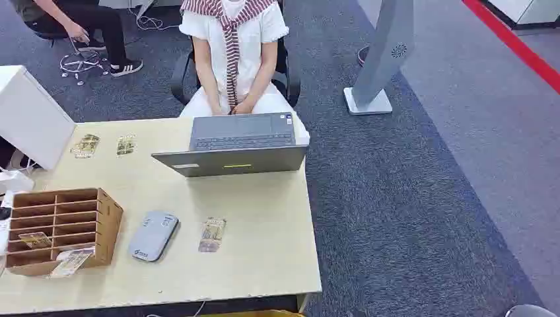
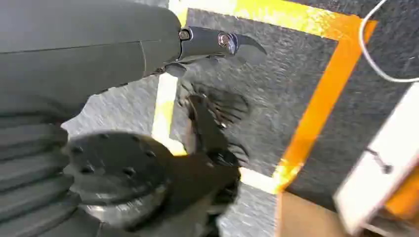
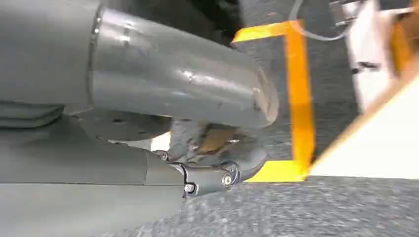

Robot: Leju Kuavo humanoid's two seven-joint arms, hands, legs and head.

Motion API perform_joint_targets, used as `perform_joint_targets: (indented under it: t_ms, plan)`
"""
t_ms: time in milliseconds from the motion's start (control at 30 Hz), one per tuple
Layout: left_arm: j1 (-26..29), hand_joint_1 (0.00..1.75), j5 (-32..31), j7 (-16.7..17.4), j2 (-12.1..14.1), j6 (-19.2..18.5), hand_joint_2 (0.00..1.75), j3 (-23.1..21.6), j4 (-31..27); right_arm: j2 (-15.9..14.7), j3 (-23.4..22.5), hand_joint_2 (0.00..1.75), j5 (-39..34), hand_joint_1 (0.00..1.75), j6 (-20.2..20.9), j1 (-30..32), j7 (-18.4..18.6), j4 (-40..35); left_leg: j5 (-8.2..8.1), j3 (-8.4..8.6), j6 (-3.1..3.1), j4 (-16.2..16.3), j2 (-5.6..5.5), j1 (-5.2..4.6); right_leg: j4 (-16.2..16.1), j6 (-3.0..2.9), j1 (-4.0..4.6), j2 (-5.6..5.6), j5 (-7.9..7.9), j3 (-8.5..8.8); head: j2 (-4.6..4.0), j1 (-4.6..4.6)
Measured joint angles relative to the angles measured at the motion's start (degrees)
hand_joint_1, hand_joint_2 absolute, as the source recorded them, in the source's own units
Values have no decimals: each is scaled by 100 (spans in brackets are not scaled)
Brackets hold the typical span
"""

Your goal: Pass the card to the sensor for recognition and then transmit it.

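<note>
Judging the step: likely the very start; no card lifted, nothing yet brought to the sensor [image 1: 153,236].
Card: loose card [image 1: 212,235] flat on the table [image 1: 264,271], just beside the sensor, on the robot's right of it, apart from it.
Sensor: grey, rounded, lying flat near the front edge, between the wooden rack [image 1: 109,218] and the loose card.
Left hand [image 2: 207,113]: hanging over carpet and yellow floor tape, below table level; blurred, fingers seemingly apart with nothing in them.
Right hand [image 3: 212,158]: also hanging low beside the table edge; fingers open, roughly straight beside the thumb, a tan patch among them; cannot tell whether holding anything.
Next move calls for: raising an arm over the front edge, pinching the thin flat card off the tabletop, carrying it over the sensor, then handing it on, probably to the seated person [image 1: 232,39].
Likely difficulty: card flush with the surface, little edge to catch.
Other cards: one [image 1: 69,262] sticking out of the rack's bottom slot, two more [image 1: 86,145] [image 1: 126,144] far back.
In the way: open laptop [image 1: 231,160] between card and person; hand-over reach over or around it.
Around: white box [image 1: 30,119] at the far left, grey stand [image 1: 386,59] on the carpet.
</note>
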Motion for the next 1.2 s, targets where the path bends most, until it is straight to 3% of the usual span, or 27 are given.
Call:
perform_joint_targets:
  t_ms: [67,100,367,633,700,800,1000,1100,1200]
  plan:
    - [-54,0,165,-163,-74,-37,175,165,72,11,77,0,-234,0,-30,-83,-198,70,0,0,0,0,0,0,0,0,0,0,0,0,0,0]
    - [-80,0,265,-262,-103,-50,175,264,103,15,107,175,-367,0,-35,-122,-307,101,0,0,0,0,0,0,0,0,0,0,0,0,0,0]
    - [-84,0,949,-805,-42,-521,175,1230,90,15,348,175,-1024,0,-131,-342,-865,337,1,2,-1,0,-1,0,1,0,1,0,0,0,0,0]
    - [56,0,870,-910,-293,-1017,175,2200,-667,55,628,175,-1170,0,-715,-332,-517,551,1,-1,0,0,-4,2,3,0,-1,-1,0,0,-2,2]
    - [295,0,745,-899,-578,-1297,175,2607,-1523,87,798,175,-1170,0,-1065,-322,-158,696,0,3,0,1,6,1,0,0,2,7,0,-1,-2,7]
    - [468,0,472,-853,-903,-2167,175,3444,-2538,153,1122,175,-1194,0,-2152,-298,1057,837,-1,0,1,1,-12,-4,2,3,-6,-6,-3,-1,-2,13]
    - [700,0,396,-866,-1196,-2287,175,4149,-3548,201,1362,175,-1188,0,-2315,-249,1183,966,-1,-3,2,0,-17,1,4,11,-8,-10,-10,-2,0,11]
    - [917,0,386,-1319,-1266,-2431,175,4116,-4005,205,1445,175,-1153,0,-2308,-279,1299,1001,-1,-2,1,0,-20,2,4,12,-7,-11,-10,3,-2,13]
    - [1439,0,791,-1603,-1333,-2304,175,3626,-5068,221,1547,175,-1066,0,-2264,-282,1247,1023,0,0,1,1,-17,2,4,11,-6,-5,-9,2,0,11]
